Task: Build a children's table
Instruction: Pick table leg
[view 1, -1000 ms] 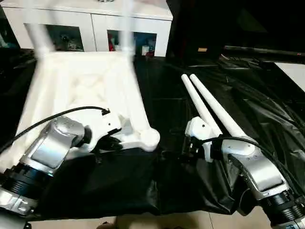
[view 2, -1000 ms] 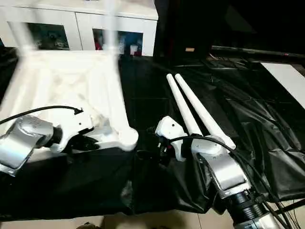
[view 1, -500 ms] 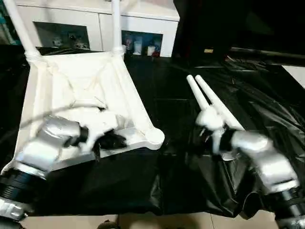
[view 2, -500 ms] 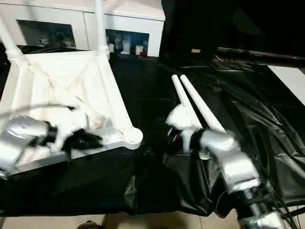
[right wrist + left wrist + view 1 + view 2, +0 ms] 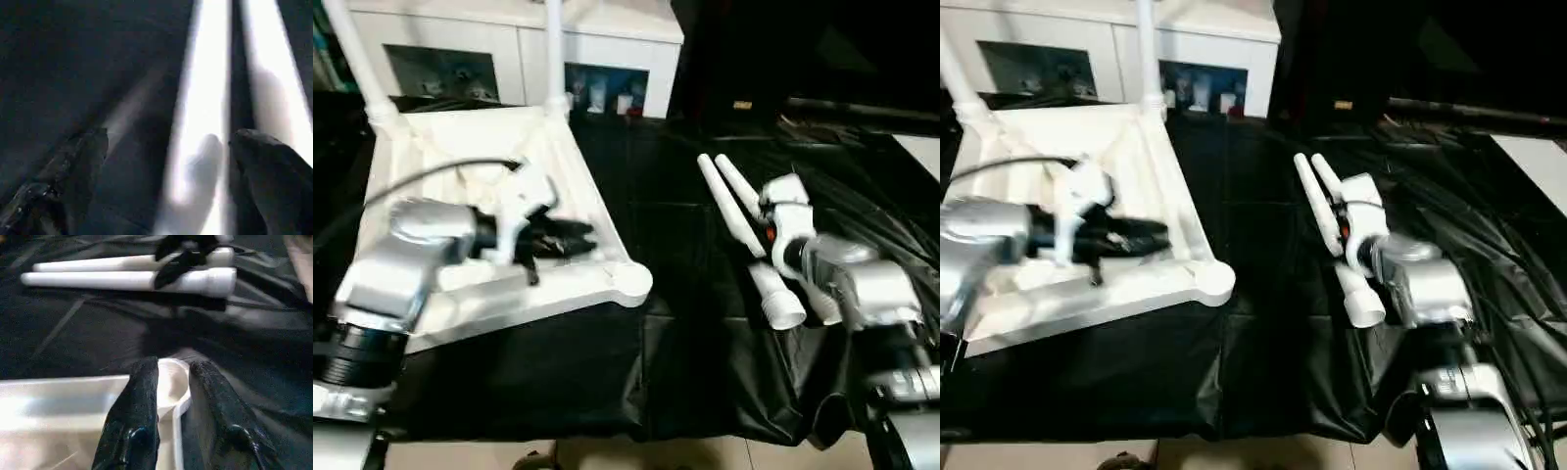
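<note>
Black cloth covers the large work table point(image 5: 636, 382), with a white glass-doored cabinet point(image 5: 607, 59) behind. On it the small white plastic children's table point(image 5: 489, 284) lies upside down, two tapered tube legs already standing in its far sockets. The left gripper point(image 5: 576, 238) hovers over the ribbed underside near the empty corner socket point(image 5: 628, 281), fingers slightly apart, holding nothing. The right gripper point(image 5: 166, 166) hangs wide open over the two loose white legs point(image 5: 744, 230). Leg-fitting seems under way; next, the right must close on one leg.
</note>
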You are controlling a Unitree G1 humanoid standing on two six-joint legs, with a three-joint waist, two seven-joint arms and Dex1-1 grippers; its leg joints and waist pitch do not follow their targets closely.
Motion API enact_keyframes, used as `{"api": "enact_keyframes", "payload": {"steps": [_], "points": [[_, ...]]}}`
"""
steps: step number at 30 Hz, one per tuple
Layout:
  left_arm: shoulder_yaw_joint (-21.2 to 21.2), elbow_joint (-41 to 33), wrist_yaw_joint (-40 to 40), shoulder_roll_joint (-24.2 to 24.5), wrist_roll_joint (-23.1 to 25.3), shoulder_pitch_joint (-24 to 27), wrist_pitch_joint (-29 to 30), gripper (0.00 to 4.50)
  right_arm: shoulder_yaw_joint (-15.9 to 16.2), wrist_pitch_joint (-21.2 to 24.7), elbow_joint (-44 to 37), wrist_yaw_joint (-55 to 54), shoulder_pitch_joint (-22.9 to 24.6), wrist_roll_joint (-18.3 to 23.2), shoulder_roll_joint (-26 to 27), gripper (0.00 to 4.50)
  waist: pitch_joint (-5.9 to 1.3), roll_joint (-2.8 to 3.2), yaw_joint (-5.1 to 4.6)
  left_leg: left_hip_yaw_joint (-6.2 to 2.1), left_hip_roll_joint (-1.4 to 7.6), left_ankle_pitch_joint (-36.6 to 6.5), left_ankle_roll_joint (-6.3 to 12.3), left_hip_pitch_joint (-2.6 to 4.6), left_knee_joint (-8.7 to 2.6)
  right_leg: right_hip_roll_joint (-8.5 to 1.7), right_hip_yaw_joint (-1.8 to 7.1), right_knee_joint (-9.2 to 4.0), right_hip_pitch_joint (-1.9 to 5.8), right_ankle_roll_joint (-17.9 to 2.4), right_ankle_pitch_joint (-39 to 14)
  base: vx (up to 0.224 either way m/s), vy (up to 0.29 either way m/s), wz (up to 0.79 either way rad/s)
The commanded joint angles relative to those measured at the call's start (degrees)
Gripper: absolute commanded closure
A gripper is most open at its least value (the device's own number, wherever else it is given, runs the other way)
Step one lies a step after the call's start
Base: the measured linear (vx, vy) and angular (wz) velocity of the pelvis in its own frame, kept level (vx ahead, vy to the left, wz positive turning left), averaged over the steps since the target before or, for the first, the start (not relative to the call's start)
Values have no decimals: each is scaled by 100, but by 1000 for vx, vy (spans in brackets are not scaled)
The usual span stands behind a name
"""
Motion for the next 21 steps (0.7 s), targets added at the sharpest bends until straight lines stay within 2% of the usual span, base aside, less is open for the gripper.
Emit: {"api": "enact_keyframes", "payload": {"steps": [1,5,8,9,16,20,21], "points": [[-179,-224,-1,-86,-82,-27,104,324,-221,169,455,-346,-241,-90,-1,5,-429,42,-13,-55,153,-1014,-207,47,-362,-347,279,-353,294,-973,-1281,0,0,0],[-260,-304,33,-203,-139,-62,166,324,-394,139,948,-529,-438,-12,61,5,-428,48,-52,-58,155,-1166,-262,46,-357,-349,270,-375,294,-910,-1442,0,0,0],[-337,-368,73,-292,-182,-111,247,324,-570,355,1588,-338,-639,225,152,5,-425,42,-65,-58,151,-1203,-229,37,-353,-342,269,-385,302,-883,-1489,0,0,0],[-360,-362,64,-286,-167,-121,233,324,-612,415,1756,-241,-672,296,177,5,-420,64,-70,-64,154,-1237,-222,41,-356,-344,266,-387,294,-897,-1517,0,0,0],[-382,-415,27,-229,-227,-130,301,324,-530,395,2164,-44,-771,271,214,5,-428,52,-66,-61,167,-1206,-244,47,-354,-348,261,-373,291,-953,-1460,0,0,0],[-397,-457,2,-202,-242,-125,338,324,-532,344,2326,-45,-812,244,226,45,-417,57,-62,-62,169,-1285,-265,53,-357,-355,264,-393,281,-928,-1620,0,0,0],[-404,-480,-7,-194,-251,-123,367,307,-529,316,2438,-43,-855,223,222,55,-419,57,-65,-65,172,-1292,-275,54,-359,-355,261,-387,279,-929,-1626,0,0,0]]}}
